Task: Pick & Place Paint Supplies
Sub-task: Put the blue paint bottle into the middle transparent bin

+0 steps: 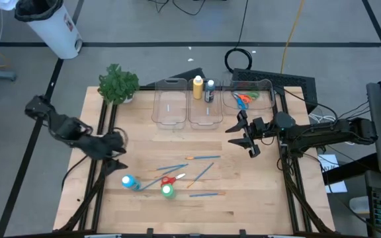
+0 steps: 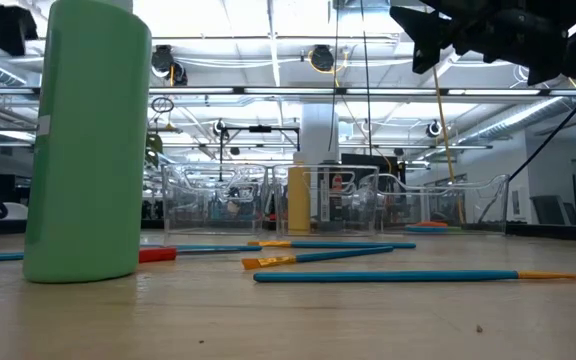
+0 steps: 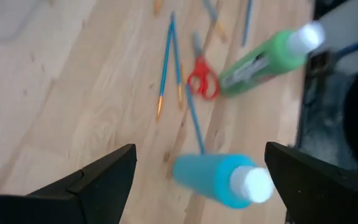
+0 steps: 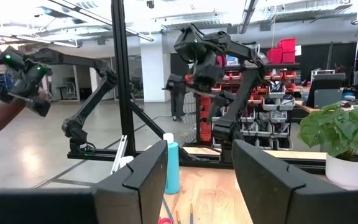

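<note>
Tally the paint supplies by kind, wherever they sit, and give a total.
Paint bottles: 4: yellow bottle and dark bottle in the bins, blue bottle and green bottle on the table.
Scissors: 4: red scissors on the table, blue, orange and green scissors in a bin.
Paintbrushes: 6 that I can make out.
Total: 14

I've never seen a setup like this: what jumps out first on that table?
Probably the scatter near the table's front: a blue paint bottle, a green paint bottle, red scissors and thin paintbrushes. The left gripper hovers open by the blue bottle; clear bins line the far edge.
</note>
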`<state>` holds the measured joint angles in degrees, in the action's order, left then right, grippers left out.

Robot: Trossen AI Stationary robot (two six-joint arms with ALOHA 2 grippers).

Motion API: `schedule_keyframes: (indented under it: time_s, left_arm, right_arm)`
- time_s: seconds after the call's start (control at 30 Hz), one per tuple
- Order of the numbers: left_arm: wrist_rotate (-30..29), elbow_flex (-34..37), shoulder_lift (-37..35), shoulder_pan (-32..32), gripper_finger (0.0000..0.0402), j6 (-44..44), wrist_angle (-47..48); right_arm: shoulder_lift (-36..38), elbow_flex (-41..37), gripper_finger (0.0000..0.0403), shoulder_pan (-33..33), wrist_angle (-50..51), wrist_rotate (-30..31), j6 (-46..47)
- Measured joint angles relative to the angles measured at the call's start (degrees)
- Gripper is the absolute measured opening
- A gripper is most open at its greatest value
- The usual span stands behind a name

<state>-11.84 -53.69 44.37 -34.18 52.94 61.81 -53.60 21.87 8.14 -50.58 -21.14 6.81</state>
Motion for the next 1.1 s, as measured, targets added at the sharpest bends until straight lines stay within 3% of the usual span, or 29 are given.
schedule_keyframes:
  time_s: [0.13, 0.2, 0.33, 0.47, 0.57, 0.63, 0.87, 1.1]
  left_arm:
    - [-11.7, 0.0, -2.2, -6.31, 0.0363, 5.96, -2.19]
    - [-13.99, 0.0, -1.97, -8.22, 0.0363, 7.19, -1.36]
    - [-11.27, 1.93, 0.61, -9.77, 0.0363, 12.75, -0.15]
    - [1.1, 4.43, 2.78, -11.31, 0.0363, 22.39, -0.5]
    - [4.87, 5.55, 4.07, -14.74, 0.0363, 29.52, -1.53]
    - [3.72, 5.7, 4.3, -17.9, 0.0363, 32.57, -2.16]
    - [-10.15, 5.68, 8.07, -26.65, 0.0363, 40.89, -2.14]
    - [-3.79, 5.68, 15.15, -30.65, 0.0363, 48.14, -2.11]
  right_arm:
    - [0.0, 0.0, 0.0171, 0.0, -0.14, -0.02, -0.1]
    - [0.0, 0.0, 0.0171, 0.0, -0.28, -0.02, -0.26]
    - [0.02, 0.0, 0.0171, 0.0, -0.33, -0.02, 0.26]
    - [0.01, 0.0, 0.0171, 0.0, -0.37, -0.02, 0.94]
    - [0.0, 0.0, 0.0171, 0.0, -0.42, -0.02, 1.05]
    - [0.02, 0.0, 0.0171, 0.0, -0.43, -0.04, 1.07]
    - [0.02, 0.0, 0.0171, 0.0, -0.36, -0.13, 1.07]
    - [0.02, 0.0, 0.0171, 0.0, -0.38, -0.13, 1.2]
